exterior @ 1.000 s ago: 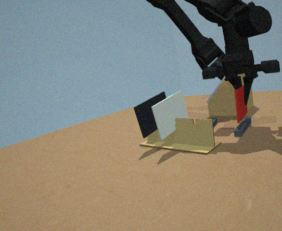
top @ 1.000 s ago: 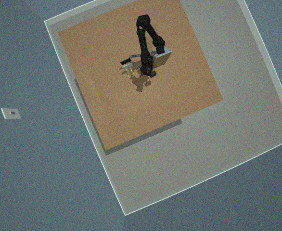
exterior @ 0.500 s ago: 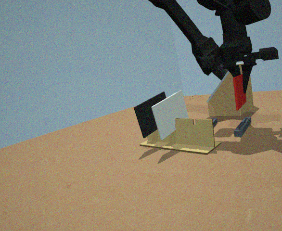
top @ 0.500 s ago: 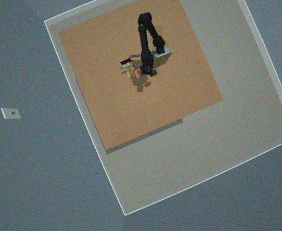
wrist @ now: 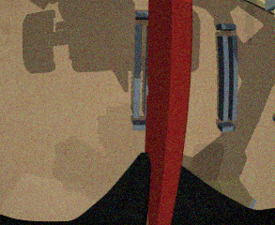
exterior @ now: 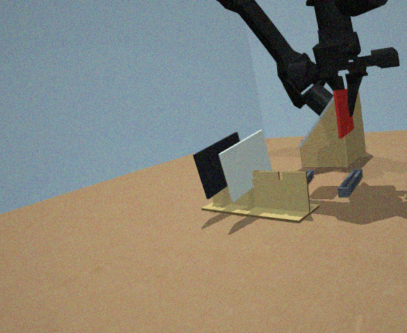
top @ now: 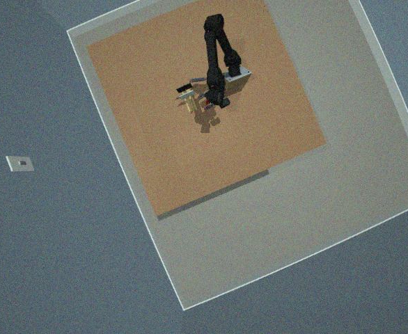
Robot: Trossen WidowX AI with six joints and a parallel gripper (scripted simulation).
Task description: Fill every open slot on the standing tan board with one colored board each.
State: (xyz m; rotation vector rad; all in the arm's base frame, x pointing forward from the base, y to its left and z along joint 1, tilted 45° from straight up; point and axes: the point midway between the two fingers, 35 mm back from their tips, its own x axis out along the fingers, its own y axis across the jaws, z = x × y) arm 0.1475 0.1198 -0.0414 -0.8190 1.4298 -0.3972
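Presently, one standing tan board serves as the landmark; it rises from one thin tan base plate, and three slot positions can be counted along it, two filled and one open; the open slot is a narrow cut in its top edge, toward the end nearer the arm's base. One black board stands crosswise at the tan board's far end; one white board stands crosswise between the black one and the open slot; so two colored boards are on the tan board, and one red board is apart from it, off past its open-slot end and raised higher than its top edge; the red board is close to upright, its notch too hard to make out. The single gripper has its two fingers pinched narrowly on the red board; three blue-gray holders lie on the tabletop beside the tan board, apart from it; one wedge-shaped arm base stands beyond them from the tan board, bearing one black arm.
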